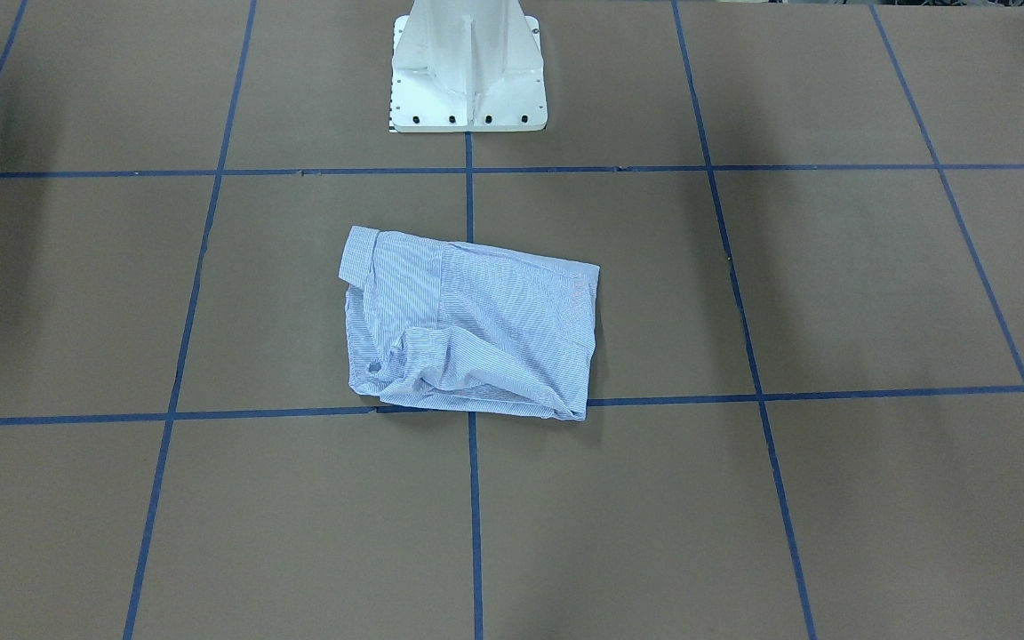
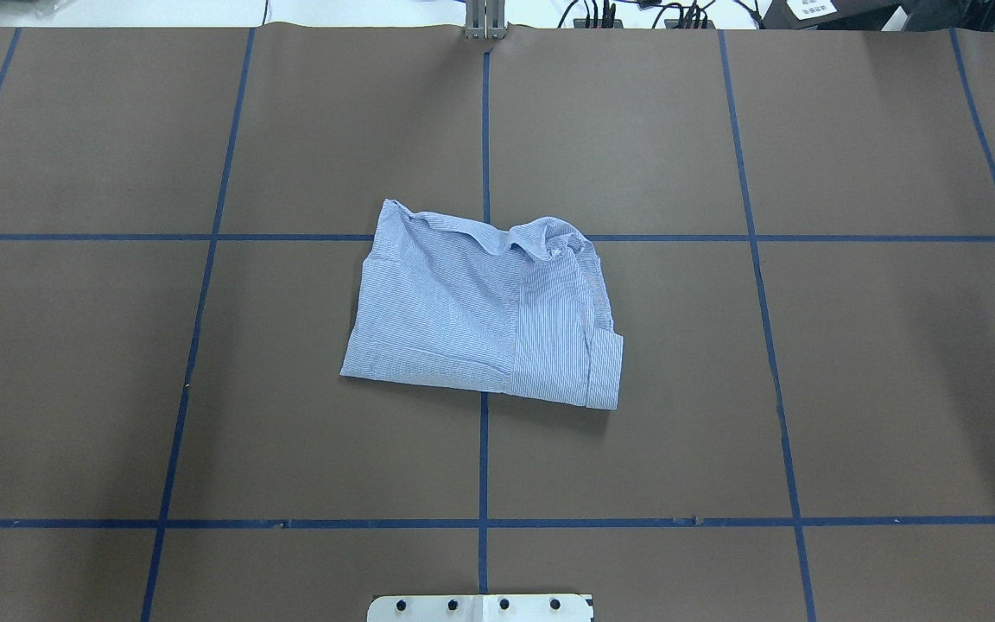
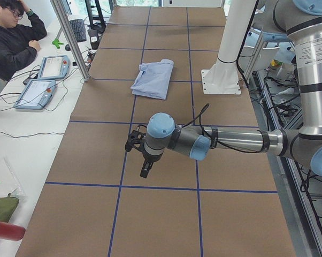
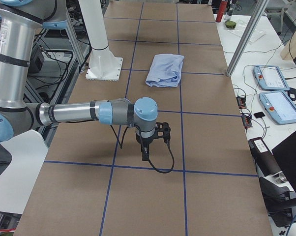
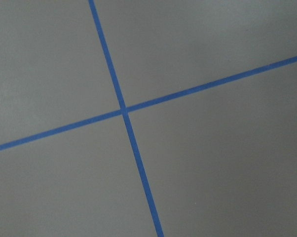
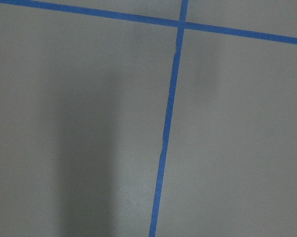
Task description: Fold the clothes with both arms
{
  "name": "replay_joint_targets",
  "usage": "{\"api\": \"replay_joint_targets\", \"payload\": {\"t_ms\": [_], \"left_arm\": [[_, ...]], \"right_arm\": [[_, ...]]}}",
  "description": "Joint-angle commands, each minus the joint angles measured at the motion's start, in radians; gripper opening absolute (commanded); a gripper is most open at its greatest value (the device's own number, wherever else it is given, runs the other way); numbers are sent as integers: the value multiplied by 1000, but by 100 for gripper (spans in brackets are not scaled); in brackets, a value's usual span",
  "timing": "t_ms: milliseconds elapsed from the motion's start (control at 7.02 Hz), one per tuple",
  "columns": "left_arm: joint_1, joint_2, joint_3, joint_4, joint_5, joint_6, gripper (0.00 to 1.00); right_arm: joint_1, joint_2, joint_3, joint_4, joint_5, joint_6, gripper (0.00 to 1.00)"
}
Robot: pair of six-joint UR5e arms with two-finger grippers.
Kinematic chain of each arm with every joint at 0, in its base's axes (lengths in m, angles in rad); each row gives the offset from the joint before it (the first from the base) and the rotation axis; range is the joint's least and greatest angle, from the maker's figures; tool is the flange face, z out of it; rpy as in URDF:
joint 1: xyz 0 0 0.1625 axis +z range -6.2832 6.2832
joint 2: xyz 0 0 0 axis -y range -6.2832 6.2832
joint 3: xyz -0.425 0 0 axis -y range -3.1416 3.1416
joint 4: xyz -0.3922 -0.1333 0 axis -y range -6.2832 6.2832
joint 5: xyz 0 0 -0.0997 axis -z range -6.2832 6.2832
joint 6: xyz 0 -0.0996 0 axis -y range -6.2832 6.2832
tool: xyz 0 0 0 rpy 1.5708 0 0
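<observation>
A: Progress?
B: Shirt (image 2: 480, 315) was found folded into a packet at the centre of the table (image 2: 895, 389), 12 o'clock from the pedestal (image 2: 480, 607) in the overhead view. Bunching was left at its 1 o'clock. Judged nearly done.
A: Grippers?
B: Left gripper (image 3: 145, 172) and right gripper (image 4: 146, 157) were seen well apart from it; opening could not be told.
A: Room?
B: Tape (image 2: 483, 466) grid was noted; operator (image 3: 11, 40) was seated alongside.

We see a table (image 3: 86, 155) covered in brown paper, ruled into large squares by blue tape lines (image 3: 97, 184). Two of them cross near the left pincer (image 3: 145, 170), just below it. Out past the pincer, away from the robot, a white bench (image 3: 16, 155) holds two grey pendants (image 3: 37, 93) (loose cables trail around them). Farther along from the pincer, an aluminium post (image 3: 70, 40) rises at the table's edge, with a seated man (image 3: 14, 43) beyond it. The light is even and the shadows soft.
</observation>
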Motion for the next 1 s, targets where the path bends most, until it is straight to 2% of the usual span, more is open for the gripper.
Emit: {"api": "replay_joint_targets", "payload": {"t_ms": [0, 142, 285, 855], "left_arm": [[-1, 37, -7, 114, 0, 117, 100], [-2, 31, 13, 184, 0, 238, 100], [-25, 22, 1, 285, 6, 241, 100], [-143, 6, -2, 283, -4, 239, 100]], "right_arm": [[0, 0, -6, 0, -1, 2, 100], [0, -2, -6, 0, -1, 4, 100], [0, -2, -6, 0, -1, 4, 100], [0, -3, -10, 0, -3, 4, 100]]}}
